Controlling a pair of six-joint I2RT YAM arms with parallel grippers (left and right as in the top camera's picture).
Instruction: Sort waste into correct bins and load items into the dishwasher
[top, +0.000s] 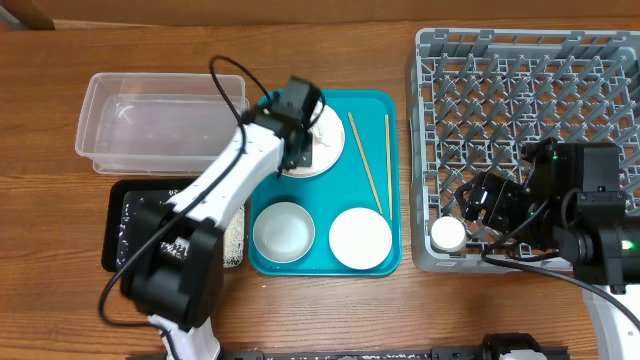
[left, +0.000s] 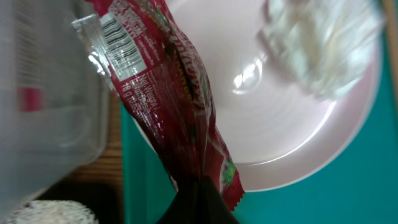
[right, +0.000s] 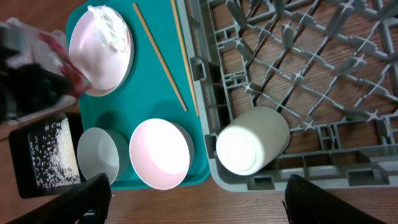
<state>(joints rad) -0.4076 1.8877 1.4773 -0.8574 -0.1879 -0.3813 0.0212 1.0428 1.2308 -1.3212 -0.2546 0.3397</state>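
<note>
Well, nearest the bottom edge of the overhead view, at lower left, the black tray carries a scatter of rice grains. Just right of it lies the teal tray. Its lower half holds a white bowl and, beside that, a pale pink dish. Higher up the tray, two chopsticks lie lengthwise along the right side. At upper left sits a pink plate with a crumpled white tissue on it.

Above the black tray, at upper left of the frame, stands the clear plastic tub. The grey dish rack fills the right side, with one white cup in its lower left corner. Whether the cup is mouth up or down, I cannot tell.

My left arm rises from the bottom left, crosses the black tray on a diagonal, and ends with the wrist turned down over the plate's left edge. There my left gripper pinches the lower end of the red snack wrapper, which crosses the plate's rim with the tub just beside it.

My right arm comes in from the lower right and hovers over the rack's lower left part. My right gripper has its fingers spread wide in the bottom corners of its view, and the cup is just ahead of them, not touching.
</note>
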